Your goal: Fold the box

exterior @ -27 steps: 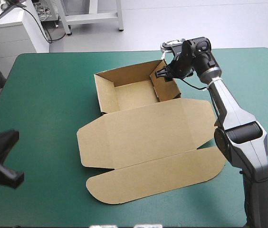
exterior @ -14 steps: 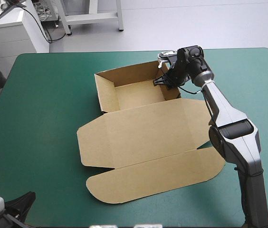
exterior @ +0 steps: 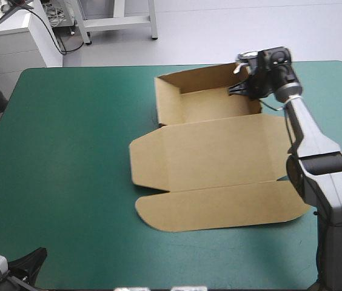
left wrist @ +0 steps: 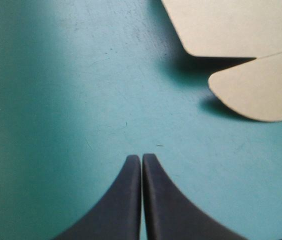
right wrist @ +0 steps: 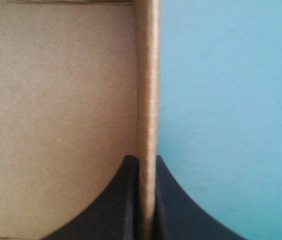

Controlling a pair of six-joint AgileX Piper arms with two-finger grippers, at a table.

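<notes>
The box [exterior: 219, 151] sits shifted toward 3 o'clock, its wall pinched in the right jaws. Left jaws are closed and empty. This looks like repositioning, not folding.

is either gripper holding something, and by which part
The right gripper holds the box by its upright right side wall, pinched between its fingers. The left gripper is shut on nothing, over the teal-green cover.

Your bench [exterior: 68, 157], under its teal-green cover, carries the brown box [exterior: 189, 157]. You'll find its open tray [exterior: 210, 109] at about 1 o'clock, just short of the far edge. Its lid [exterior: 231, 148] lies flat on the cover toward the centre, and 1 long rounded flap [exterior: 219, 207] past it reaches toward 5 o'clock.
</notes>
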